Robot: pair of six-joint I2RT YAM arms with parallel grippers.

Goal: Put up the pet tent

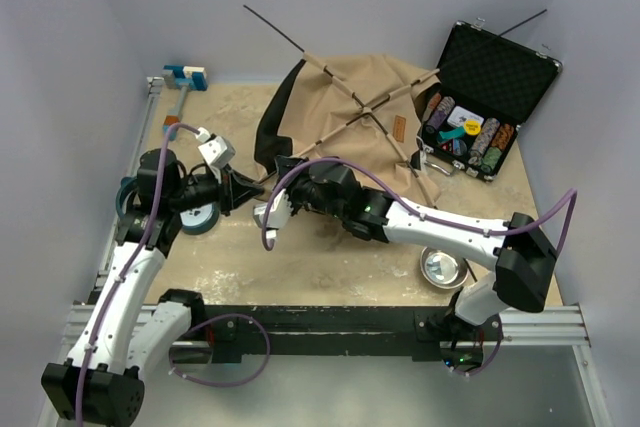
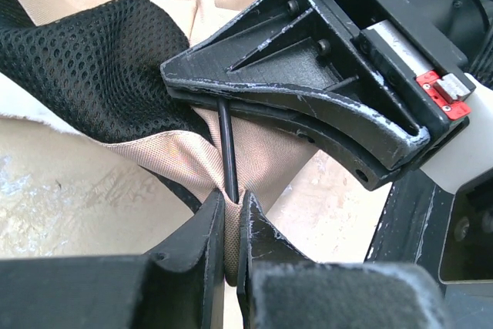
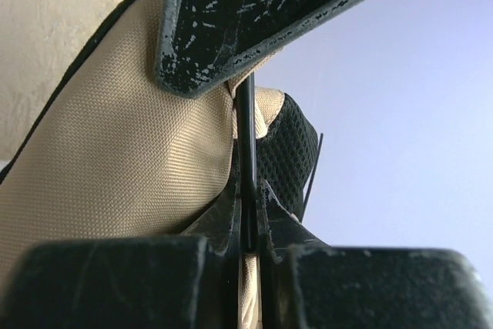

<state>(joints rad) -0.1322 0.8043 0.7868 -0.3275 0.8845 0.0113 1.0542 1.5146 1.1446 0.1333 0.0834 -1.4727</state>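
Note:
The pet tent (image 1: 350,97) lies slack at the back of the table, tan fabric with black mesh lining and thin crossed poles on top. Its near left corner is pulled toward me, where both grippers meet. My left gripper (image 2: 231,202) is shut on a fold of tan fabric (image 2: 254,152) at that corner, and a thin black pole (image 2: 226,144) runs down into the fold. My right gripper (image 3: 248,190) is shut on this same pole (image 3: 245,129), just above the left one. In the top view the left gripper (image 1: 245,190) and right gripper (image 1: 283,169) sit close together.
An open black case (image 1: 485,97) of poker chips stands at the back right. A metal bowl (image 1: 440,267) lies near the right arm's base. A blue roll (image 1: 200,219) sits beside the left arm, and a blue-and-white tool (image 1: 185,77) lies at the back left.

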